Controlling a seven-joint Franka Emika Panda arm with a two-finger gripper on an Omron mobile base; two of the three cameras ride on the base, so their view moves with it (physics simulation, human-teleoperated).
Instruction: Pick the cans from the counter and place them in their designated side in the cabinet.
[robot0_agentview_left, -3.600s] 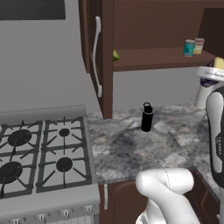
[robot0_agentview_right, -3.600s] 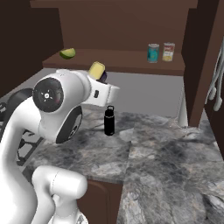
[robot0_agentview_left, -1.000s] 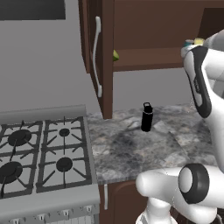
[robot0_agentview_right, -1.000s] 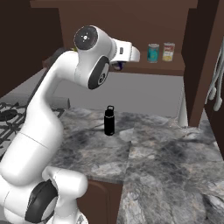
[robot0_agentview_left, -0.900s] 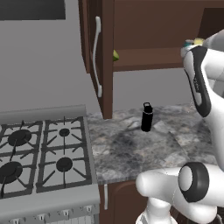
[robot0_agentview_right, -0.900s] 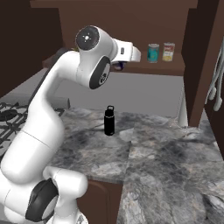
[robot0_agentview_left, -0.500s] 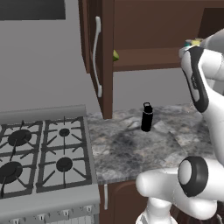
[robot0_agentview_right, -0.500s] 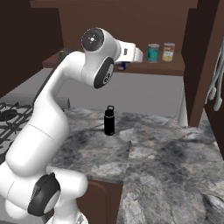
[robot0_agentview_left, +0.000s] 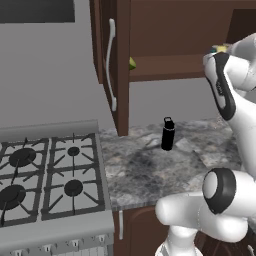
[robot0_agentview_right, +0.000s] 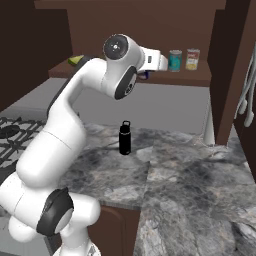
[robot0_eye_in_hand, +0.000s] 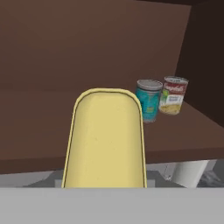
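Teal can (robot0_eye_in_hand: 148, 99) upright on cabinet shelf (robot0_eye_in_hand: 183, 135)

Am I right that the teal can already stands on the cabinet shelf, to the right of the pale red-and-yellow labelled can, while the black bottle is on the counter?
Not quite. The teal can stands on the cabinet shelf to the left of the pale red-and-yellow labelled can, not its right; the right base view shows this, and the hand view agrees. The black bottle does stand on the counter.

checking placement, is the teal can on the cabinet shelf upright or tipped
Upright. The teal can stands on its base on the cabinet shelf, round top facing up, beside the red-labelled can.
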